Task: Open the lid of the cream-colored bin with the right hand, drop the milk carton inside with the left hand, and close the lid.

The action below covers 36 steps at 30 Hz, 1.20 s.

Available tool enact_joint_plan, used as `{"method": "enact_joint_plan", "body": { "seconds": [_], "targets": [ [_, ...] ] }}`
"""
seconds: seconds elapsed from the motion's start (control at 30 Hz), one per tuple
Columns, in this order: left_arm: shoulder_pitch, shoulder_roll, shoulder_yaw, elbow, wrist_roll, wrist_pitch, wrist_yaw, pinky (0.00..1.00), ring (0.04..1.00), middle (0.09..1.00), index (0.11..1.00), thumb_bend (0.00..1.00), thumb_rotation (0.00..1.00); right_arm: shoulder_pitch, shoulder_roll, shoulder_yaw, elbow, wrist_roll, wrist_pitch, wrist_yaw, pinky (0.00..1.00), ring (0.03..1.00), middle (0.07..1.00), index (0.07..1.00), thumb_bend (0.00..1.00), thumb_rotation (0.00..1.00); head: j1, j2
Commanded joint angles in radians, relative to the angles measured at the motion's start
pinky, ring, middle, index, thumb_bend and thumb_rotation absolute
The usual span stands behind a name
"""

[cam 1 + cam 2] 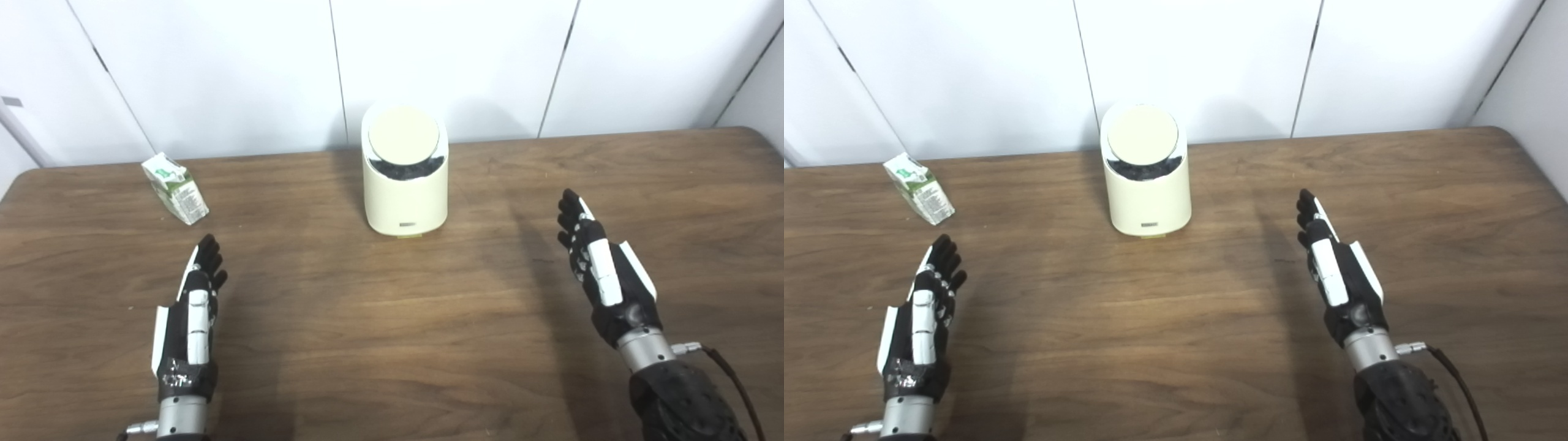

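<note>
The cream-colored bin (405, 190) stands at the back middle of the table. Its round lid (403, 136) is closed, and a glossy black band shows along the lid's front edge. The green and white milk carton (176, 188) stands upright at the back left. My left hand (195, 306) is open and empty, a little in front of the carton, fingers pointing away from me. My right hand (597, 269) is open and empty, to the right of the bin and nearer to me.
The brown wooden table (392, 343) ends at a white panelled wall (245, 67) just behind the bin. A cable (732, 380) runs from my right wrist. The table's rounded right corner (762, 138) shows at the far right.
</note>
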<state>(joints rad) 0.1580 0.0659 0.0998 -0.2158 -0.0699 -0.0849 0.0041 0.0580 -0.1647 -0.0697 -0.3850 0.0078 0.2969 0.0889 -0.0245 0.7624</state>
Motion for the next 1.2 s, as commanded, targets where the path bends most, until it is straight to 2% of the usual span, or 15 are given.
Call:
{"method": "enact_joint_plan", "body": {
  "seconds": [0.0,0.37,0.47,0.57,0.63,0.7,0.73,0.87,1.0,1.1,1.17],
  "targets": [
    [-0.01,0.01,-0.001,-0.036,-0.007,-0.004,-0.008,0.94,0.956,0.968,0.973,0.58,1.0,-0.012,-0.015,-0.001,-0.012,-0.014,-0.054,-0.002,1.0,1.0,1.0,1.0,0.72,1.0,0.009,-0.004],
    [-0.001,0.008,0.0,-0.043,-0.014,0.01,-0.02,0.94,0.955,0.965,0.972,0.57,1.0,0.0,-0.018,-0.001,-0.001,-0.023,-0.078,-0.006,0.98,1.0,0.999,0.997,0.71,1.0,0.019,-0.032],
    [0.003,0.007,0.001,-0.041,-0.012,0.004,-0.02,0.95,0.96,0.968,0.975,0.58,1.0,0.005,-0.02,0.005,-0.006,-0.033,-0.076,-0.006,0.98,1.0,1.0,0.995,0.73,1.0,0.022,-0.056],
    [0.007,0.008,-0.001,-0.036,-0.004,-0.006,-0.02,0.95,0.962,0.968,0.973,0.58,1.0,0.009,-0.02,0.018,-0.016,-0.072,-0.072,-0.014,0.99,0.999,0.999,0.996,0.7,0.92,0.025,-0.078],
    [0.01,0.007,-0.002,-0.03,-0.004,-0.018,-0.021,0.96,0.963,0.968,0.972,0.58,1.0,0.008,-0.017,0.027,-0.026,-0.102,-0.074,-0.021,0.95,0.984,0.991,0.99,0.66,0.82,0.028,-0.092],
    [0.014,0.005,-0.003,-0.02,-0.011,-0.035,-0.026,0.96,0.967,0.972,0.978,0.58,1.0,0.004,-0.014,0.037,-0.03,-0.139,-0.079,-0.032,0.91,0.965,0.977,0.98,0.67,0.75,0.035,-0.117],
    [0.016,0.005,-0.003,-0.016,-0.013,-0.042,-0.027,0.96,0.967,0.971,0.98,0.58,1.0,0.003,-0.014,0.041,-0.031,-0.15,-0.081,-0.037,0.89,0.953,0.968,0.974,0.68,0.74,0.035,-0.117],
    [0.025,0.005,-0.012,0.002,0.003,-0.09,-0.031,0.97,0.97,0.976,0.996,0.57,0.99,-0.012,-0.002,0.044,-0.03,-0.164,-0.086,-0.046,0.86,0.937,0.956,0.963,0.74,0.72,0.046,-0.165],
    [0.032,0.002,-0.018,0.004,0.011,-0.107,-0.028,0.97,0.967,0.982,1.0,0.57,0.98,-0.04,0.008,0.046,-0.025,-0.169,-0.093,-0.053,0.81,0.92,0.949,0.952,0.72,0.65,0.05,-0.177],
    [0.036,-0.003,-0.02,0.006,0.02,-0.116,-0.021,0.97,0.966,0.979,0.995,0.54,0.97,-0.068,0.011,0.052,-0.011,-0.189,-0.095,-0.063,0.84,0.914,0.939,0.946,0.72,0.61,0.059,-0.2],
    [0.038,-0.004,-0.021,0.009,0.025,-0.118,-0.017,0.97,0.962,0.972,0.987,0.55,0.97,-0.086,0.012,0.056,0.0,-0.198,-0.097,-0.067,0.88,0.917,0.936,0.942,0.73,0.6,0.057,-0.2]
  ]
}}
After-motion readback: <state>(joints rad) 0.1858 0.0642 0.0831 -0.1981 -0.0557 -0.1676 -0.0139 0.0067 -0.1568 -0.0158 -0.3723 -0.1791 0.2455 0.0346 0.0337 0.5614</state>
